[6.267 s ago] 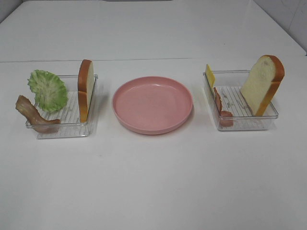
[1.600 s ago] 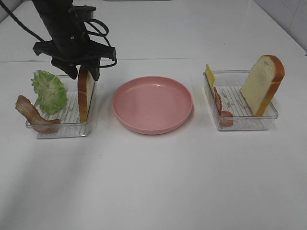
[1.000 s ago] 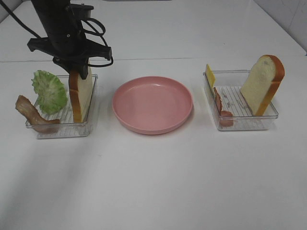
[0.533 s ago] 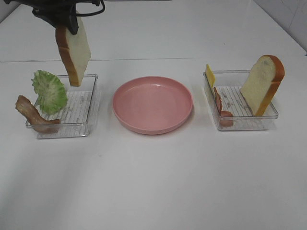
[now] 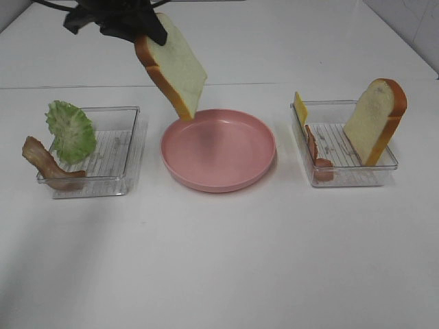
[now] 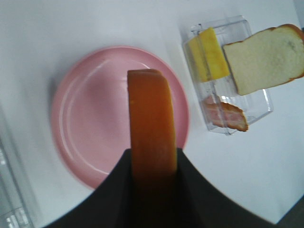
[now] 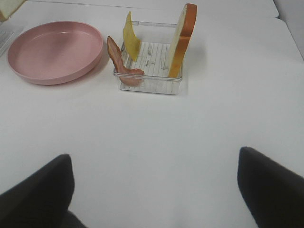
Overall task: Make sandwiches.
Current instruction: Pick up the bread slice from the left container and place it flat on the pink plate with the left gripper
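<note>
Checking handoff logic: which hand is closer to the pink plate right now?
Left. The left hand holds a bread slice above the plate. The right hand hangs open over the table, out of the overhead view, far from the plate.

The left end effector [image 5: 145, 29] hangs high above the bench [image 5: 219, 260], wrist angled, its dark fingers [image 6: 114, 199] clamped on both flat faces of a tilted bread slice [image 5: 175, 65] (gripped at the crust end). The right end effector [image 7: 152, 190] hangs just as high over the bench, spread wide, with nothing between its fingers.
</note>
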